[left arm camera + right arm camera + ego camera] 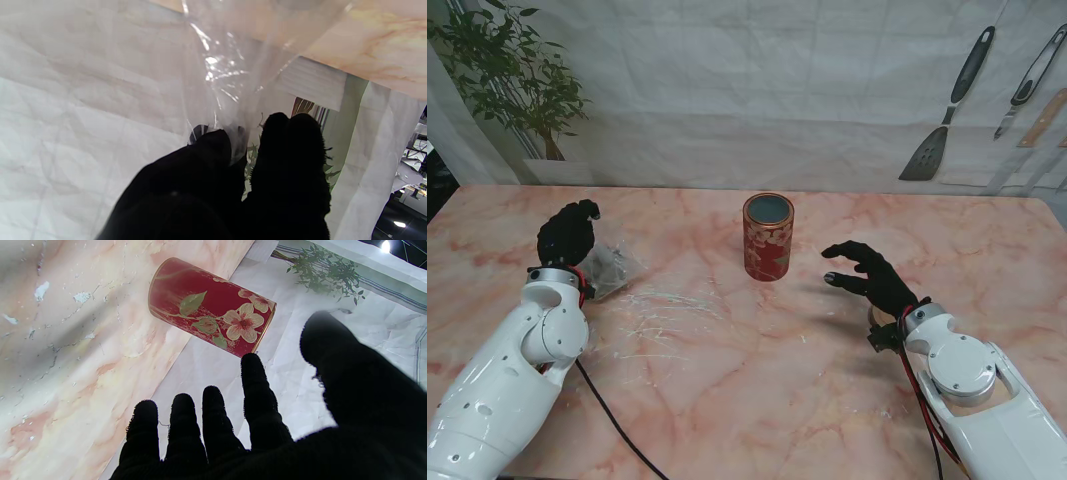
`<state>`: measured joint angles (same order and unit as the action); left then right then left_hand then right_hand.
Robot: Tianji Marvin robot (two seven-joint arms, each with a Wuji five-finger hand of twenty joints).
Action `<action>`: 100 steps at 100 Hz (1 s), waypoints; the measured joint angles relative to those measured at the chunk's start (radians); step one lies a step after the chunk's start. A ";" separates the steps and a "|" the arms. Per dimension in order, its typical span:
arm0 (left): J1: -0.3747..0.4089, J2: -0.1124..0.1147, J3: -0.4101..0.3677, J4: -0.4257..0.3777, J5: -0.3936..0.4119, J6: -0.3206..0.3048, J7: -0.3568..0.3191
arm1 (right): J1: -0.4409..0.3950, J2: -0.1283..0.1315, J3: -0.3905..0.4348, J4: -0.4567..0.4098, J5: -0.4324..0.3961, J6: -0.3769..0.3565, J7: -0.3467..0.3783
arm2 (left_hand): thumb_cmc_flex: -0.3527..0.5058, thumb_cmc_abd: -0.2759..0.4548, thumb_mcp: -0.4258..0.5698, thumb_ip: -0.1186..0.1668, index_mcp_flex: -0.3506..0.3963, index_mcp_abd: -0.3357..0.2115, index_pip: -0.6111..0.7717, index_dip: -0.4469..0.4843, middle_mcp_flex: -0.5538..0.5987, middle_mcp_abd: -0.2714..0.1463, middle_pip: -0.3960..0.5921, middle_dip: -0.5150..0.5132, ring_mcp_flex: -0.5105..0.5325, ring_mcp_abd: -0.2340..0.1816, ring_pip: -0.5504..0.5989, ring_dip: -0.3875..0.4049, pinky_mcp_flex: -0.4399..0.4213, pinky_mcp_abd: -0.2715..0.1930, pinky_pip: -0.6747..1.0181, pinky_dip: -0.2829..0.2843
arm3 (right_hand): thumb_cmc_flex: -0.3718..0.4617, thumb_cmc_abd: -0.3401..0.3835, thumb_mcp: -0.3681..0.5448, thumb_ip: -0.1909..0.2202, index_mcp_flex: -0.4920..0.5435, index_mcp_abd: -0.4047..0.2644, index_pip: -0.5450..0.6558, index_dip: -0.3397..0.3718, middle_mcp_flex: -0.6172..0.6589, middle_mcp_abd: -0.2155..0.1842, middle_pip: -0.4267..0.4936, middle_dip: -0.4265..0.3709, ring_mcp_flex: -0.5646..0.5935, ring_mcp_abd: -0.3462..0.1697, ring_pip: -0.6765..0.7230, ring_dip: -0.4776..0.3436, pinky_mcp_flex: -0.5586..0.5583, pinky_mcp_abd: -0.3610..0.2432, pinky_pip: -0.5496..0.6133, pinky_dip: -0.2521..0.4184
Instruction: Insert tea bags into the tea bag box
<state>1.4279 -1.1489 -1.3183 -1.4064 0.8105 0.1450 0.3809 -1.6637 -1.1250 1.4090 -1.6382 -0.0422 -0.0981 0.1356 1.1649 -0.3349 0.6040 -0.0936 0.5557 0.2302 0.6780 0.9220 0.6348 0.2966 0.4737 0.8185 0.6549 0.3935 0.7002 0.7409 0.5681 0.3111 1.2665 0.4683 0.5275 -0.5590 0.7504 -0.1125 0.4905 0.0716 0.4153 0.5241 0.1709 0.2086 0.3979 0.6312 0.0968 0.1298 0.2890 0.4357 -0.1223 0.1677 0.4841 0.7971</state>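
A red floral tea canister (pixel 768 237) stands upright and lidless at the table's middle; the right wrist view shows its side (pixel 213 308). My left hand (pixel 568 233) is at the left, fingers closed on a clear plastic bag of dark tea bags (pixel 613 267), which hangs from the fingers just off the table. The left wrist view shows the fingers (pixel 287 160) pinching the clear film (pixel 230 66). My right hand (pixel 870 275) hovers open to the right of the canister, fingers spread toward it, apart from it.
The marble table top (pixel 747 390) has white scuff marks near the middle left. A potted plant (pixel 512 80) stands at the far left behind the table. Spatulas (pixel 947 120) hang on the white backdrop at the far right.
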 measured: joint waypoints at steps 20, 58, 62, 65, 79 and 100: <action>0.017 0.011 -0.016 -0.022 0.005 0.008 -0.077 | 0.001 0.000 -0.003 0.002 0.002 0.000 0.003 | 0.026 0.027 -0.241 -0.001 -0.013 0.009 -0.100 -0.014 -0.086 0.053 -0.042 -0.271 -0.123 0.053 -0.114 -0.053 -0.164 0.086 -0.159 0.034 | 0.000 0.000 0.000 0.000 0.000 0.000 0.000 0.000 0.000 0.000 -0.010 0.000 0.000 0.000 0.000 0.000 0.000 0.000 -0.001 0.001; 0.059 0.041 -0.050 -0.098 0.045 0.007 -0.238 | 0.001 0.000 -0.004 0.003 0.005 0.000 0.006 | -0.081 0.261 -0.638 0.002 -0.021 0.082 -0.484 -0.200 -0.213 0.121 -0.251 -0.396 -0.319 0.131 -0.333 -0.188 -0.414 0.261 -0.484 -0.050 | 0.000 0.000 0.000 0.000 0.000 0.000 -0.006 0.000 0.000 0.000 -0.014 0.000 0.000 0.000 0.000 0.000 0.000 0.000 -0.007 0.006; 0.064 0.043 -0.052 -0.106 0.056 0.005 -0.244 | 0.001 0.000 -0.004 0.003 0.005 0.000 0.007 | -0.110 0.263 -0.636 0.002 -0.022 0.085 -0.504 -0.235 -0.224 0.123 -0.277 -0.412 -0.336 0.141 -0.345 -0.207 -0.431 0.271 -0.523 -0.072 | 0.000 0.000 0.000 0.000 0.000 0.000 -0.006 0.000 0.000 0.000 -0.014 0.000 0.000 0.000 0.000 0.000 0.000 0.000 -0.007 0.006; 0.067 0.045 -0.054 -0.111 0.070 0.001 -0.245 | 0.001 0.000 -0.004 0.003 0.006 0.000 0.008 | -0.136 0.265 -0.643 0.002 -0.037 0.090 -0.525 -0.261 -0.236 0.124 -0.289 -0.422 -0.347 0.142 -0.366 -0.227 -0.444 0.274 -0.556 -0.088 | 0.000 0.000 0.000 0.000 0.000 0.000 -0.006 0.000 0.000 0.000 -0.015 0.000 0.000 0.000 0.000 0.000 0.000 0.000 -0.007 0.006; 0.081 0.051 -0.065 -0.131 0.139 -0.027 -0.245 | 0.001 0.000 -0.004 0.003 0.008 0.000 0.009 | -0.218 0.286 -0.639 0.023 -0.084 0.087 -0.554 -0.338 -0.261 0.125 -0.338 -0.449 -0.394 0.143 -0.417 -0.281 -0.481 0.292 -0.660 -0.141 | 0.000 0.000 0.000 0.000 0.000 0.000 -0.007 0.000 0.000 0.000 -0.025 0.000 0.000 0.000 0.000 0.000 0.000 0.000 -0.007 0.006; 0.120 0.058 -0.093 -0.174 0.167 -0.173 -0.179 | -0.001 0.001 -0.004 0.002 0.000 0.000 0.007 | -0.276 0.297 -0.642 0.023 -0.084 0.050 -0.554 -0.358 -0.260 0.121 -0.351 -0.456 -0.398 0.115 -0.418 -0.316 -0.485 0.254 -0.728 -0.145 | 0.000 0.000 0.000 0.000 0.000 0.000 -0.007 0.000 0.000 0.000 -0.025 0.000 0.000 0.000 0.000 0.000 0.000 0.000 -0.008 0.006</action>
<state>1.5478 -1.0905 -1.4111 -1.5809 0.9777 -0.0282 0.2015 -1.6652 -1.1245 1.4049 -1.6358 -0.0423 -0.0979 0.1426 0.8891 -0.0375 -0.0380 -0.0710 0.4713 0.2801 0.1236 0.5640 0.3744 0.4180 0.1228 0.3622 0.2568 0.5082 0.2824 0.4252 0.0830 0.5651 0.5383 0.3232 0.5274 -0.5589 0.7502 -0.1125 0.4905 0.0716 0.4086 0.5240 0.1709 0.2086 0.3725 0.6311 0.0968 0.1298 0.2890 0.4358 -0.1223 0.1674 0.4764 0.8034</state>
